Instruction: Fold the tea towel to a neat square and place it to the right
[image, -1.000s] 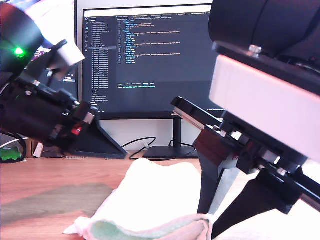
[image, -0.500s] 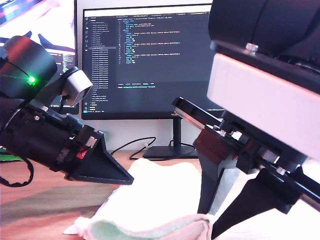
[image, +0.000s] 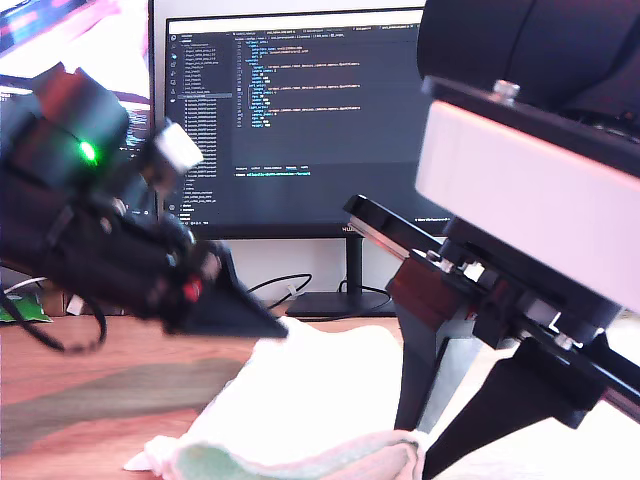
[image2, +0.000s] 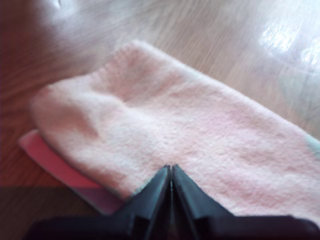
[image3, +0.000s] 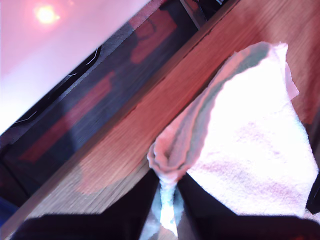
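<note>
Two risks here. My second gripper (image3: 167, 200) has only a thin bunched edge of the tea towel (image: 320, 390) pinched betw. its jaws, so a pull could slip it free. My first gripper (image2: 171, 172), jaws pressed together w/ nothing betw. them, hangs tips-down over the cloth and could snag a layer and spoil the fold. Towel lies part-folded on the wooden desk (image: 90, 380), below the monitor (image: 290, 120). First arm tilts down from exterior view's left; second fills its right.

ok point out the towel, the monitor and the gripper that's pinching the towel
towel (image: 320, 385), exterior view, on its flat white middle.
monitor (image: 300, 130), exterior view, on the dark screen.
my second gripper (image3: 167, 192), second wrist view, on the pinched fold between the fingertips.
</note>
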